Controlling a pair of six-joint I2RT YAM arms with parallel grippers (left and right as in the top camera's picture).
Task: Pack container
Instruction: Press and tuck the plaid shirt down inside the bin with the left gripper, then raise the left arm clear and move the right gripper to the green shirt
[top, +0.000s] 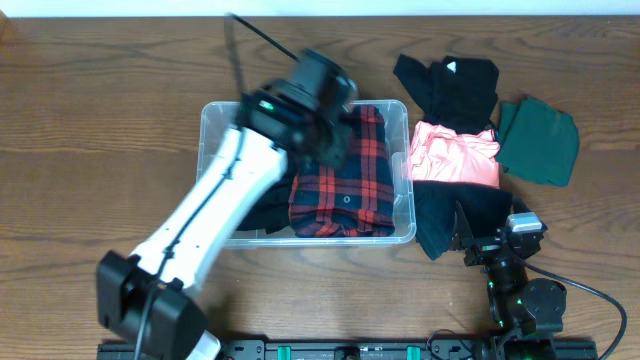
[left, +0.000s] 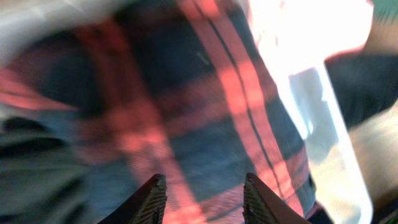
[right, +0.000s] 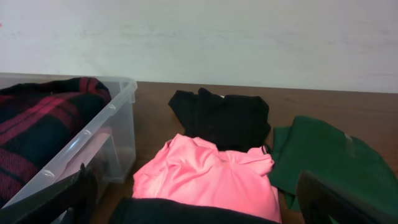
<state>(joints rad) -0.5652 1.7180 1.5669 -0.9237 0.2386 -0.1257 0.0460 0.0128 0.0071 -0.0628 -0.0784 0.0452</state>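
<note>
The container (top: 403, 205) is a clear plastic bin at the table's centre. A red-and-black plaid shirt (top: 345, 185) fills its right half, and a dark garment (top: 262, 212) lies at its left. My left gripper (top: 330, 145) hangs over the plaid shirt inside the bin. In the blurred left wrist view the plaid shirt (left: 186, 112) fills the frame, and the left gripper (left: 205, 177) is open with nothing between its fingers. My right gripper (top: 495, 238) rests at the front right, open wide. Its wrist view shows the right gripper (right: 205, 205) above a black garment (right: 186, 211), facing a pink one (right: 211, 174).
Right of the bin lie loose clothes: a black garment (top: 455, 80) at the back, a pink one (top: 455, 155), a green one (top: 540, 140) and another black one (top: 455, 215) in front. The bin's wall (right: 93, 143) stands left of the right gripper.
</note>
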